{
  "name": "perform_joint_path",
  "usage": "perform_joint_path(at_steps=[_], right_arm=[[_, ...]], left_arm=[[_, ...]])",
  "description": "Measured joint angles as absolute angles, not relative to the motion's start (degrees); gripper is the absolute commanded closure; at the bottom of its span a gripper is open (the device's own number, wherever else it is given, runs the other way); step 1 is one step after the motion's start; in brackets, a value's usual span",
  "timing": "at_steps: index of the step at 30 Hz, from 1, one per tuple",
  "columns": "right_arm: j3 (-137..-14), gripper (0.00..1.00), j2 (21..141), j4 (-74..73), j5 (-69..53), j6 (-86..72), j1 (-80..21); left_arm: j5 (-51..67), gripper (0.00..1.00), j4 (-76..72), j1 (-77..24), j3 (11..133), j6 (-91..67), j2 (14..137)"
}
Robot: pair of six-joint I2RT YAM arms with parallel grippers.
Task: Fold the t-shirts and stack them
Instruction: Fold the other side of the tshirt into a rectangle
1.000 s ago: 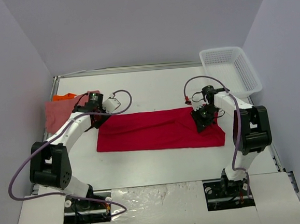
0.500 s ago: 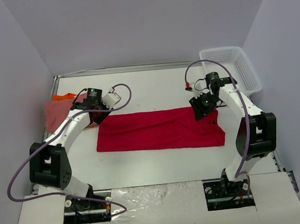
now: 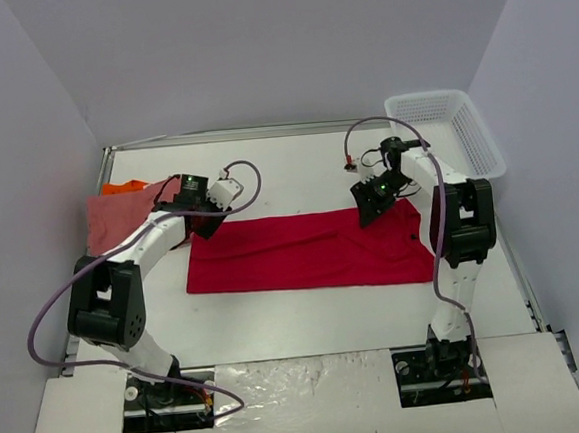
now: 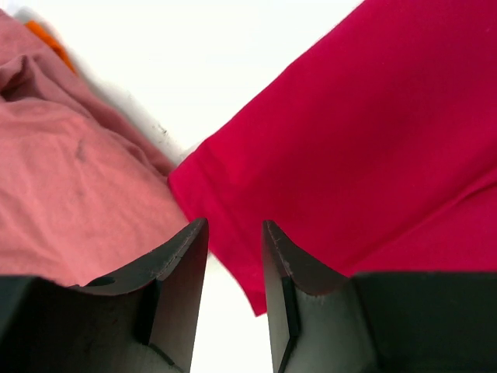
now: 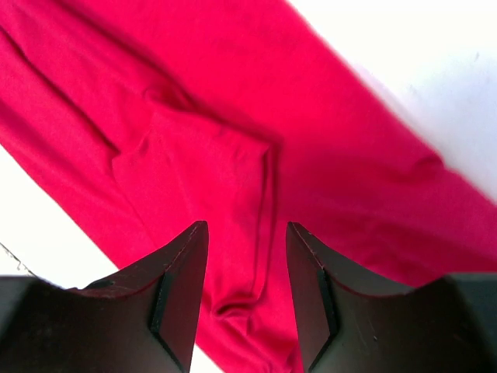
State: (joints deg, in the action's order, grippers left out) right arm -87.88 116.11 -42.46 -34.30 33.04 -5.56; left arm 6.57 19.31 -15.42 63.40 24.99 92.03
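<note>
Step in hand, my read: red t-shirt (image 3: 302,251) mid-fold, lying as a long flat band across the centre of the top view on the table (image 3: 308,320); salmon pink t-shirt (image 3: 117,218) and orange t-shirt (image 3: 127,186) bunched at mid-left, not yet folded; basket (image 3: 485,151) upper right, not involved

Left gripper (image 3: 204,226) sits over the band's upper-left corner; left wrist view shows its fingers (image 4: 185,264) parted with nothing between them, corner of red cloth just below

Right gripper (image 3: 367,206) is over the upper edge, right of centre; fingers (image 5: 182,272) parted, nothing gripped, a folded-in sleeve beneath

Next move probably needs both to drop and pinch the cloth for a crosswise fold; risk is catching one layer only

Pose: left arm bends from lower left, reaching rightward; right arm stretched up-frame, wrist turned left
</note>
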Motion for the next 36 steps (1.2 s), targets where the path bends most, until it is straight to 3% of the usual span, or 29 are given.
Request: perform_joint_path(at_steps=[19, 27, 34, 36], right_arm=[[-94.7, 0.61, 125.6, -43.5, -39.5, 36.3, -5.6], [-94.7, 0.86, 125.6, -44.4, -40.4, 37.4, -5.6], [-94.7, 1.00, 125.6, -45.1, -40.9, 37.6, -5.6], [-94.7, 1.00, 125.6, -45.4, -41.0, 37.6, -5.6]], left_arm=[[7.0, 0.68, 16.1, -15.8, 63.4, 23.1, 97.1], [6.7, 0.68, 16.1, -15.8, 63.4, 23.1, 97.1], [6.4, 0.68, 16.1, -15.8, 63.4, 23.1, 97.1], [6.4, 0.68, 16.1, -15.8, 63.4, 23.1, 97.1]])
